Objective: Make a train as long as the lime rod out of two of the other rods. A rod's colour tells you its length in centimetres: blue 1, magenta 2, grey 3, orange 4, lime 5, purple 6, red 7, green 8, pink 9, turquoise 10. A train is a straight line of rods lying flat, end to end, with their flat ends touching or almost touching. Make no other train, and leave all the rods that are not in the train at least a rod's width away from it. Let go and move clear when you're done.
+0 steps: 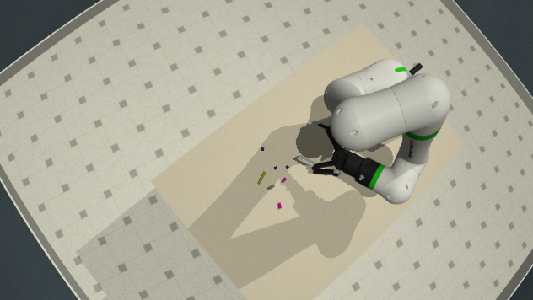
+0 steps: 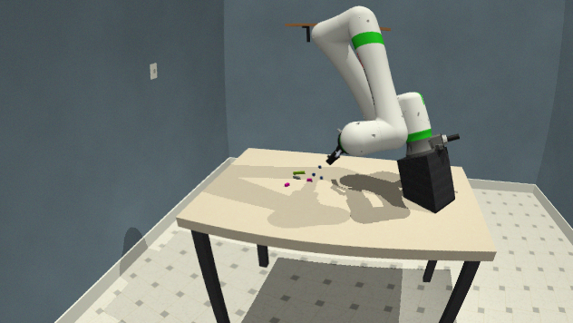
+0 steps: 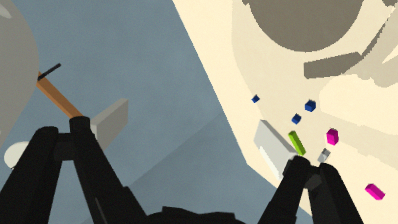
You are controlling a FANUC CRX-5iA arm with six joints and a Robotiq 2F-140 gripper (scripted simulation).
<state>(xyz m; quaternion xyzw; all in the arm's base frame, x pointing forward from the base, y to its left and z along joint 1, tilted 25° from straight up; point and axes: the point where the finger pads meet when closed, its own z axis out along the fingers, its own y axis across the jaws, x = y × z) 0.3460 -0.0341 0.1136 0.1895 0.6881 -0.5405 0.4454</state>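
Gripper [image 1: 322, 168], jaws spread wide and empty, hovers right of centre. Left of it lie a grey rod [image 1: 270, 187] and magenta rod [image 1: 283, 180], below the lime rod [image 1: 261, 178]. Best approach: descend squarely over grey, straddling its narrow sides.

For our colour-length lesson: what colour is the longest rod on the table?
Lime, clearest in the top view.

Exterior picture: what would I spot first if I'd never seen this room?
A big white robot arm with green bands bends over a pale wooden table, casting wide shadows. Its black gripper hangs wide open and holds nothing, above a sprinkle of tiny rods. The thin lime rod stands out, with two magenta rods and three blue cubes nearby.
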